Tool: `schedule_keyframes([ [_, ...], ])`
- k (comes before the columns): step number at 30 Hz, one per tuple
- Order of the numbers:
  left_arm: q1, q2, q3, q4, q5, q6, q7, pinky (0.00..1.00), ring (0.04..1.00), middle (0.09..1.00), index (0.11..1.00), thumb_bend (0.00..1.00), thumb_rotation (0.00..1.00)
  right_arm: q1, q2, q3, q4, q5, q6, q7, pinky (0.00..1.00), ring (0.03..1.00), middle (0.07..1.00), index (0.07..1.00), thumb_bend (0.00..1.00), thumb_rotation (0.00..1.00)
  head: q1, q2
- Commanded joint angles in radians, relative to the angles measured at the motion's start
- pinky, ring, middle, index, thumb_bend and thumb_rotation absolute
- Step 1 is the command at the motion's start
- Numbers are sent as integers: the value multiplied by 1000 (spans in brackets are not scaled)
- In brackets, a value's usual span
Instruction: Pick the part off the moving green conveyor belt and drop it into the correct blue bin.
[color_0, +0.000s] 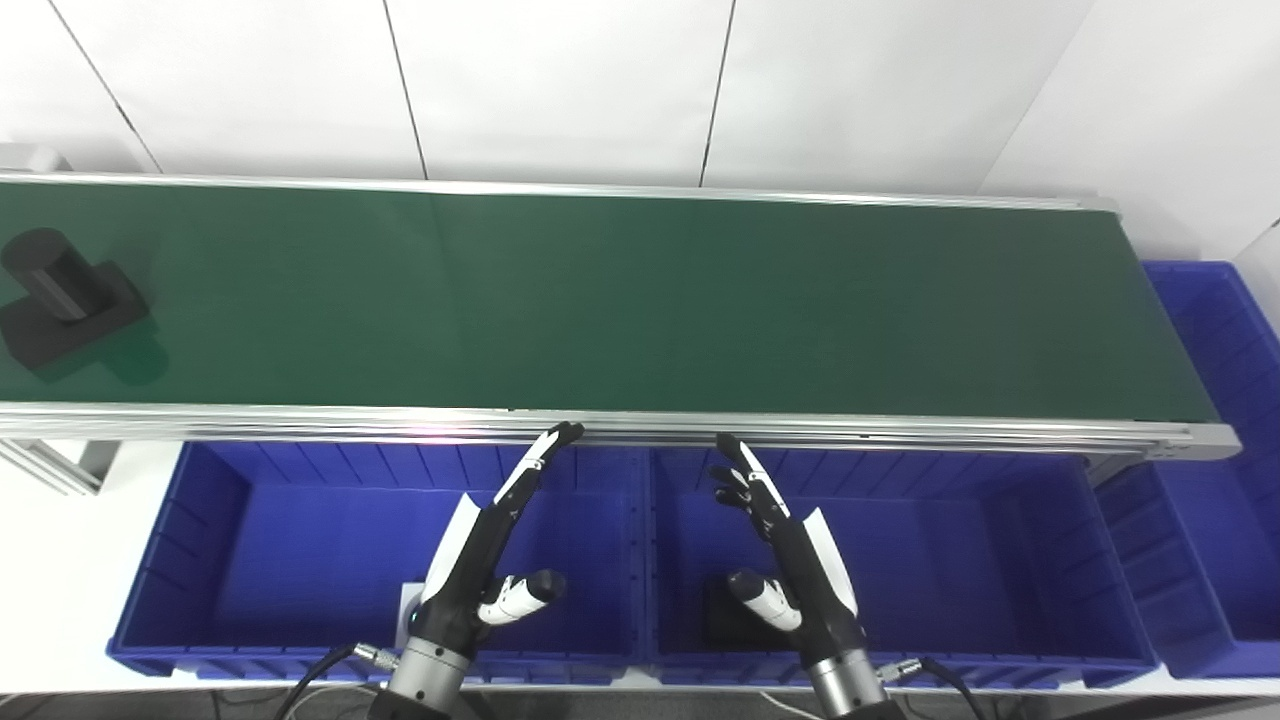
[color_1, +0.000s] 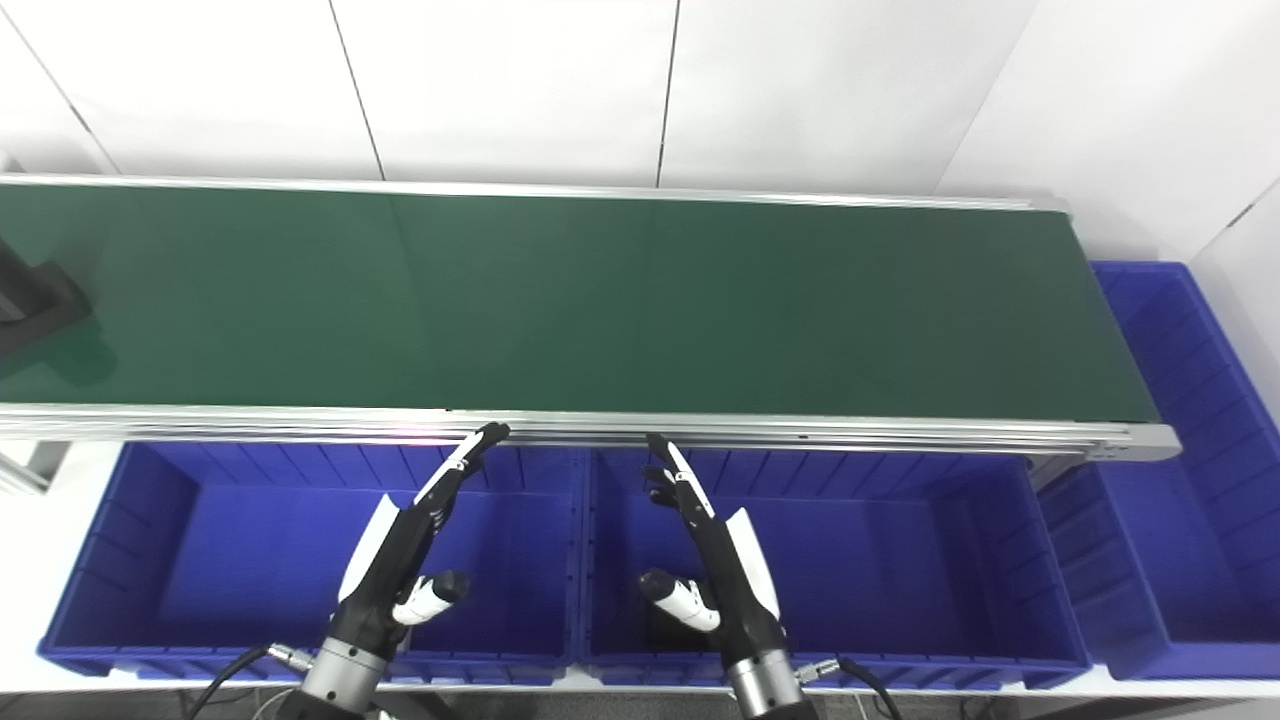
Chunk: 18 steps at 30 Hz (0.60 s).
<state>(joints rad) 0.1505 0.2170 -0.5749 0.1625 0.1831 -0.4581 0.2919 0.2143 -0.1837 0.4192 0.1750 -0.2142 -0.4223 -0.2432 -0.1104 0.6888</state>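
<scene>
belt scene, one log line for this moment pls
part: far left on belt | left hand: open over left bin | right hand: open over middle bin

The left hand (color_0: 478, 560) and right hand (color_0: 790, 555) are black with white shells, white thumbs tipped black, silver wrists, black cables.

Both head cameras look down from above, sharing the conveyor belt (color_0: 640, 300) and bins (color_0: 380, 560)

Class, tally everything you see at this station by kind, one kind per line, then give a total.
Conveyor belt: 1
Black parts: 2, one on the belt, one in the middle bin
Blue bins: 3
Hands: 2, left, right
Total: 8
</scene>
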Motion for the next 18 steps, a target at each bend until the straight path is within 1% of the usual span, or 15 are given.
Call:
schedule_keyframes([
  [1, -21, 3, -6, -8, -8, -12, 17, 905, 947, 950, 896, 938, 1000, -5, 3, -4, -18, -4, -48, -10, 820, 891, 960, 962, 950, 1000, 1, -1],
  [9, -20, 3, -10, -8, -13, -12, 20, 910, 944, 943, 895, 941, 1000, -6, 2, -2, -16, -4, -48, -12, 817, 890, 959, 962, 941, 1000, 0, -2],
  [15, -28, 9, -27, 0, -4, -12, 45, 890, 935, 941, 901, 934, 1000, -6, 2, -2, -15, -8, -48, -16, 815, 891, 957, 962, 944, 1000, 1, -6],
  [17, -30, 10, -34, 4, 0, -12, 56, 889, 936, 942, 905, 936, 1000, -4, 1, -3, -16, -4, -48, -14, 814, 892, 957, 962, 946, 1000, 5, -12],
  [18, -31, 10, -38, 6, 1, -12, 61, 891, 936, 943, 909, 942, 1000, -4, 0, -2, -14, -2, -48, -14, 814, 892, 958, 962, 944, 1000, 12, -23],
])
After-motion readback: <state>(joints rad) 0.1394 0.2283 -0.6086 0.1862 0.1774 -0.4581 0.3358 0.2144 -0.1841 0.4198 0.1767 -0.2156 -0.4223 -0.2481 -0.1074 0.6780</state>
